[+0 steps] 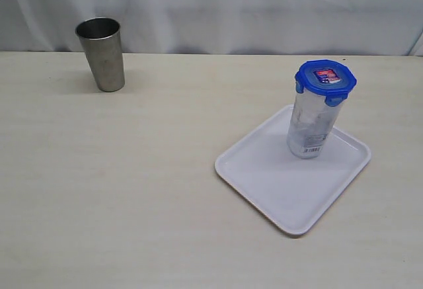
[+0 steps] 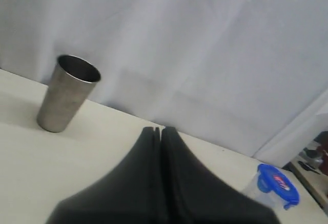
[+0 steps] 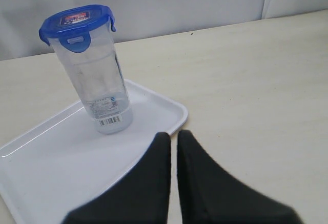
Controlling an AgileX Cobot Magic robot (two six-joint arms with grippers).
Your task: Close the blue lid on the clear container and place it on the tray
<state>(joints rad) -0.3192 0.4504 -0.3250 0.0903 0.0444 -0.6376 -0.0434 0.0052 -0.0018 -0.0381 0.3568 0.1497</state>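
Note:
The clear container (image 1: 310,127) stands upright on the white tray (image 1: 277,183), toward its far edge, with the blue lid (image 1: 326,78) sitting on its mouth. The right wrist view shows the same container (image 3: 100,83), lid (image 3: 76,21) and tray (image 3: 56,167). My right gripper (image 3: 173,135) is shut with nothing in it, hovering short of the tray, apart from the container. My left gripper (image 2: 158,129) is shut and empty above the table, with the lid (image 2: 277,183) far off to one side. Neither gripper appears in the exterior view.
A grey steel tumbler (image 1: 101,53) stands upright at the back left of the light wooden table (image 1: 119,190); it also shows in the left wrist view as a tumbler (image 2: 67,93). A white curtain (image 1: 231,8) hangs behind the table.

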